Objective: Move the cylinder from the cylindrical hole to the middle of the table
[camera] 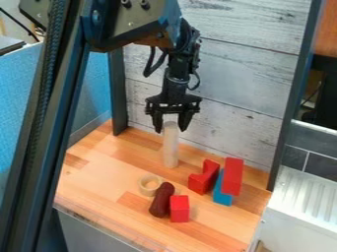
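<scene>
Dark beam [56,123]: seen slanting through the left foreground.
Dark red cylinder [161,199]: laid lengthwise beside the red block [180,209].
Pale ring [143,188]: set just behind, perhaps meant as the hole.
Table [99,182]: its middle was judged to lie camera-ward of the pale cylinder [170,147], but no further carry that way was called for.
Pale cylinder: found beyond the ring, long axis upright, directly below the gripper [172,123].
Gripper: pointed down, aligned with that axis, at the cylinder's top; nothing was grasped, and it was well opened.
</scene>
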{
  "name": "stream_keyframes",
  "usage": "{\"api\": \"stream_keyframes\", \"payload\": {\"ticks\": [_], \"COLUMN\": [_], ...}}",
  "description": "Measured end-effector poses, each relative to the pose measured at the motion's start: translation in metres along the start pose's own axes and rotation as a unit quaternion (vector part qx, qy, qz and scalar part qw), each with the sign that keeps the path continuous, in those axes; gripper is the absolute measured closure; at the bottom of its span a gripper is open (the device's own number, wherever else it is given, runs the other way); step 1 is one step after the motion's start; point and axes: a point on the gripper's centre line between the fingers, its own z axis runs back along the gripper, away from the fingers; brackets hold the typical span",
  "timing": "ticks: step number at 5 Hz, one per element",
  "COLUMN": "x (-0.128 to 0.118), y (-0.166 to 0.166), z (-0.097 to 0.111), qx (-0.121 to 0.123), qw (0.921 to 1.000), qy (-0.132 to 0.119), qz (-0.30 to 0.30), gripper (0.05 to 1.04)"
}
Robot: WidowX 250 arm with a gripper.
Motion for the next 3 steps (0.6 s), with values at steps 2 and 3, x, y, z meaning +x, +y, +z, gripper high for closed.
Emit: {"api": "stream_keyframes", "payload": {"ticks": [2, 3], "x": [0.025, 0.039], "y": [0.025, 0.052], "z": [0.037, 0.086], "qx": [-0.08, -0.139], "qw": [0.9947, 0.9878], "qy": [0.034, 0.014], "qz": [0.055, 0.069], "gripper": [0.078, 0.082]}}
